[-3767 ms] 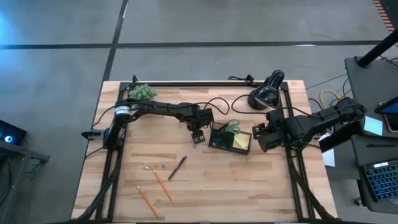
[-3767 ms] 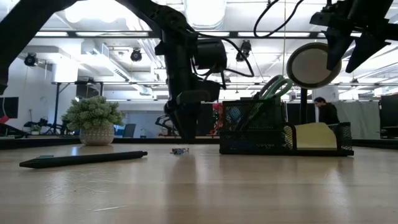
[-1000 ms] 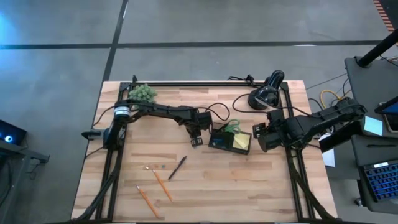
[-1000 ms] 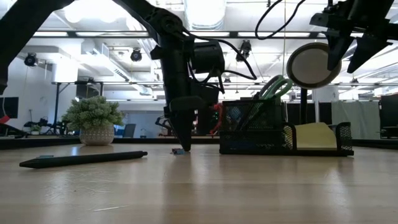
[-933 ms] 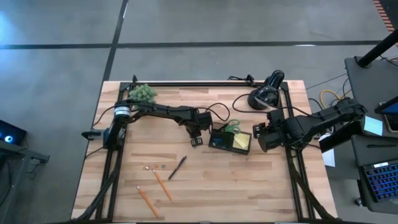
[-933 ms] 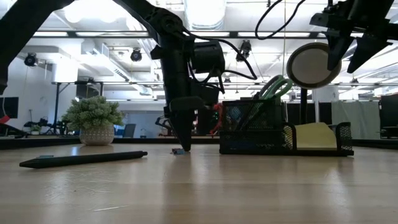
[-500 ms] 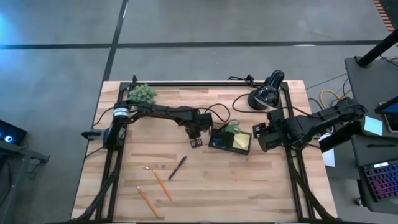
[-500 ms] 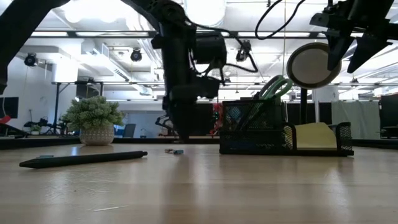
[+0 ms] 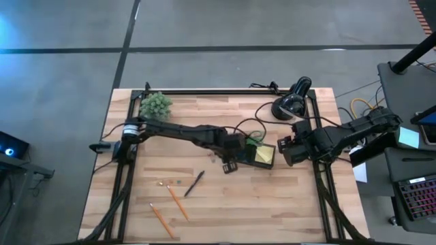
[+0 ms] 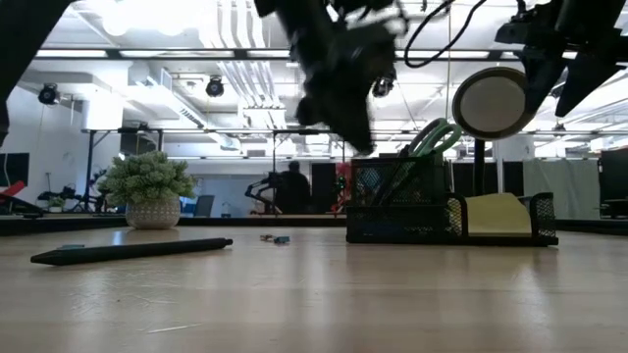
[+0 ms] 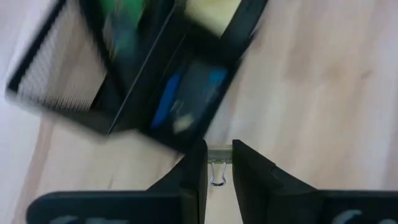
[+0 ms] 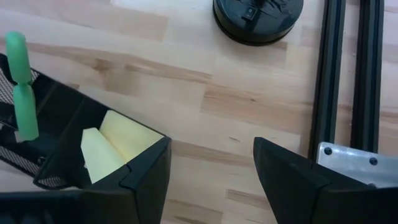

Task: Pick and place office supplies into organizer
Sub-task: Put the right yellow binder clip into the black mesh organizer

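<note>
Left claw [image 11: 217, 163] now over organizer [image 11: 134, 74] (clip-laden)

Your high view looks straight down on the whole bench [image 9: 286, 204] from far off. Your low view sits at bench-top height, facing level across into the room. Both share the organizer [image 9: 262, 155] and the plant [image 10: 150, 188]. Your left wrist view hangs close above the organizer; your right wrist view looks down beside it, catching the lamp base [image 12: 258, 18].
</note>
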